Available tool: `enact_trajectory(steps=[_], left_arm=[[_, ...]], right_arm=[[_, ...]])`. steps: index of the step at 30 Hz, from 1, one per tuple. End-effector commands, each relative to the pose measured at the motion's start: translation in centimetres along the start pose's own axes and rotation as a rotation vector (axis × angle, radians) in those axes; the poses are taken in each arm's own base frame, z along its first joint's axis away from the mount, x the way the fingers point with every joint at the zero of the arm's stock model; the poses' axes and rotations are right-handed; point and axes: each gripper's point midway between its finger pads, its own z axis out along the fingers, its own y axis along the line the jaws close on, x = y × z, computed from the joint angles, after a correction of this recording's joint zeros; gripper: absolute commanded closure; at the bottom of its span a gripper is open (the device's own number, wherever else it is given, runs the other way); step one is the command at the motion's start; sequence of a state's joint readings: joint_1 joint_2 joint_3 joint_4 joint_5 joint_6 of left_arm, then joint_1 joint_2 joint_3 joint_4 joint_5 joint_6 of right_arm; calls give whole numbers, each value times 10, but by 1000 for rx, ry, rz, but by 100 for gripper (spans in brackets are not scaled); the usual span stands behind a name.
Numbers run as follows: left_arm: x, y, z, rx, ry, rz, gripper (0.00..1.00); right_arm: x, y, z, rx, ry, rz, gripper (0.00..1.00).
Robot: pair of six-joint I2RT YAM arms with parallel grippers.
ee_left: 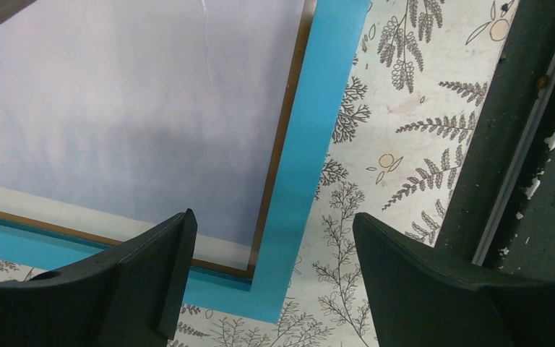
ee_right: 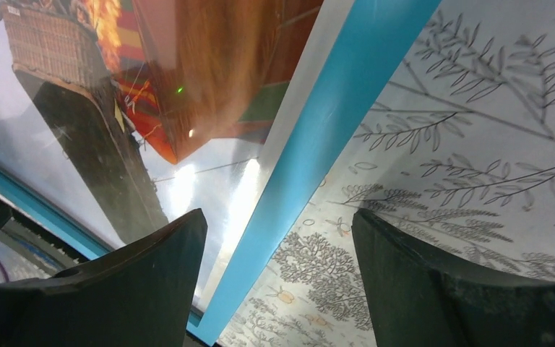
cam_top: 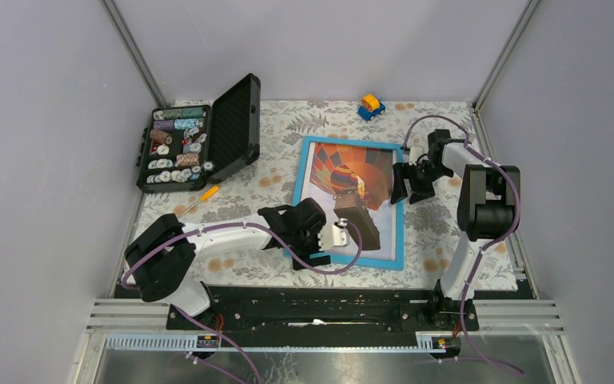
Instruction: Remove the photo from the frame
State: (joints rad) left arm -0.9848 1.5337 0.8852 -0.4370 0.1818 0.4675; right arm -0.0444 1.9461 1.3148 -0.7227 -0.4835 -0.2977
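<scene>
The photo [cam_top: 352, 172], an orange balloon on pale sky, is seen face-up inside the blue-bordered frame [cam_top: 310, 164]; both grippers [ee_left: 271, 289] [ee_right: 278, 289] are spread, holding nothing.

balloon photo [cam_top: 352, 172] inside flat turquoise frame [cam_top: 397, 232]

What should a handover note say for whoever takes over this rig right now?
Left gripper: open, empty, straddling the frame's near left corner.
Right gripper: open, empty, over the frame's right border.
Frame: flat, face up on the floral table cover.
Photo: still inside the frame.
Done: neither gripper has a grip.
Left: everything; get to the frame's back, take the photo out.
</scene>
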Motion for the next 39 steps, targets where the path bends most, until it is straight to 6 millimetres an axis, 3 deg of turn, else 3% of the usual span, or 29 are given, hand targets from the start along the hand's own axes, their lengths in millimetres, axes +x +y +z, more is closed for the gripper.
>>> enact_trajectory(steps=[1,13,17,23,27,35,39], left_arm=[[-27,15,-6,-56,-72,24,15],[-20,11,10,-29,-61,37,22],[-18,12,16,-25,-48,57,24],[-16,9,26,-5,-25,71,29],[-21,8,27,-3,-31,78,36],[-33,6,14,1,-75,80,60],[-35,6,8,-8,-89,84,65]], right_arm=[[3,9,-3,-9,-11,16,20],[12,16,6,-23,18,40,36],[10,16,4,-18,15,38,39],[3,19,-4,-15,2,29,52],[0,20,-9,-11,-3,22,56],[-8,29,-19,-36,-33,6,66],[-14,34,-23,-52,-52,0,70]])
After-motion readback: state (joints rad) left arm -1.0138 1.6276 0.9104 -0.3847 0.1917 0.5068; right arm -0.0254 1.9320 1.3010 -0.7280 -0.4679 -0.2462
